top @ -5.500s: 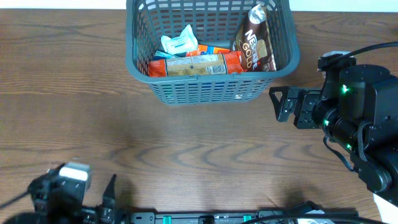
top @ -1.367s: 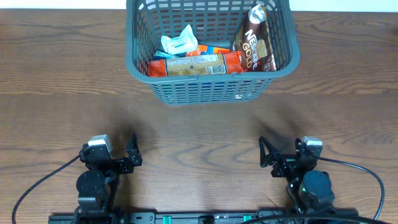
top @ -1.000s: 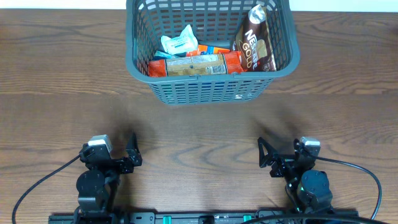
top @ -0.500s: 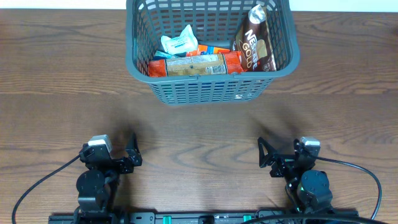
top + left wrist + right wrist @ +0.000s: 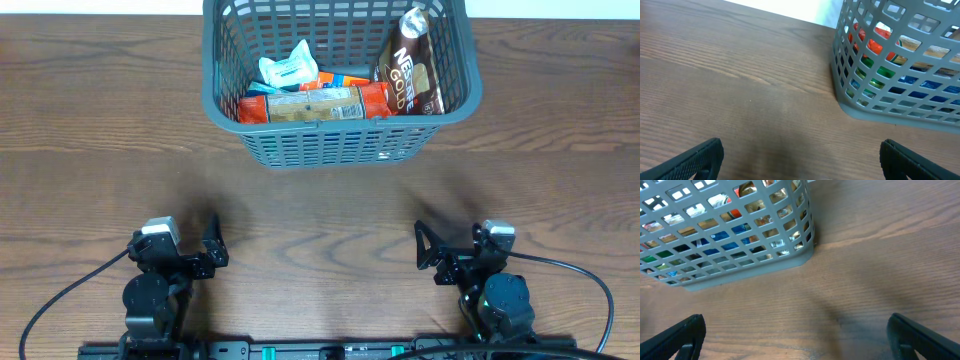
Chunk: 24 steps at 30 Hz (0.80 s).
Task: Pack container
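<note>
Four things at least are in the basket [image 5: 340, 150], and that basket sits at 12 o'clock on the surface [image 5: 100, 120], its far rim cut off by the top of the overhead view. Inside it, a brown coffee pouch [image 5: 411, 62] leans at 3 o'clock. An orange pack [image 5: 315, 103] lies flat along the 6 o'clock wall, and a pale blue packet [image 5: 288, 70] sits at 10 o'clock. A sliver of something blue [image 5: 345, 77] peeks out between them, too little of it showing to name.

Down at 7 o'clock is the left gripper [image 5: 212, 245], fingers spread wide with nothing between them. The wrist view shows only bare wood in the gap and the basket's corner off at 1 o'clock. Over at 5 o'clock the right gripper [image 5: 424, 252] is the mirror of it, fingers apart and holding nothing, the basket's lattice up at 11 o'clock in its own camera. Both are well apart from the basket.

No grocery shows anywhere outside the basket in any of the three views. So the packing reads as done, or as near done as these views can tell. With both arms low at the near edge and nothing to fetch in sight, I'd call this the finish, with no step left that I can point to.
</note>
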Tool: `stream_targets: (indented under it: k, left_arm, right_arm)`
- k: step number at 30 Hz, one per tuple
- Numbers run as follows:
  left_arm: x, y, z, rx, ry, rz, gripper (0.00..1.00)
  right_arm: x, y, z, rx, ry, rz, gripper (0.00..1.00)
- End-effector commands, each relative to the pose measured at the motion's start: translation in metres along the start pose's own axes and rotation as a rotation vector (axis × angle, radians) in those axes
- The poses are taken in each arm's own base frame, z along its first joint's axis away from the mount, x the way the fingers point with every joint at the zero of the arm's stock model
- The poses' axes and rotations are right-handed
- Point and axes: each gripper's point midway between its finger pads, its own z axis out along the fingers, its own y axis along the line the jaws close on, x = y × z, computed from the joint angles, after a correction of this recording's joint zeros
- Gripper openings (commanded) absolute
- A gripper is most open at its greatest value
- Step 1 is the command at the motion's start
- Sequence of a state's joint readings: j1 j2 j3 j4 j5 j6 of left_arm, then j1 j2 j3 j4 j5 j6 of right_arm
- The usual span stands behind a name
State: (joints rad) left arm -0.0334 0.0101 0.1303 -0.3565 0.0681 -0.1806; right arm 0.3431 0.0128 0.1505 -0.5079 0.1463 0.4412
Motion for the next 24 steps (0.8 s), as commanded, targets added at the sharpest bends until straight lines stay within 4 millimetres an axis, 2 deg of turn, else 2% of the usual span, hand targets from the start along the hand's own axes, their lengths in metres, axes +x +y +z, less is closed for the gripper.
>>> stream_targets:
  k: [1,24]
  left_arm:
    - [0.0088,0.0036,0.003,-0.01,0.018,-0.002,0.98]
    - [0.0088,0.0036,0.003,-0.01,0.018,-0.003,0.99]
  right_arm:
    - [0.0019,-0.0035,0.0013,0.011,-0.001,0.019,0.99]
    - [0.0019,-0.0036,0.0013,0.011,-0.001,0.019,0.99]
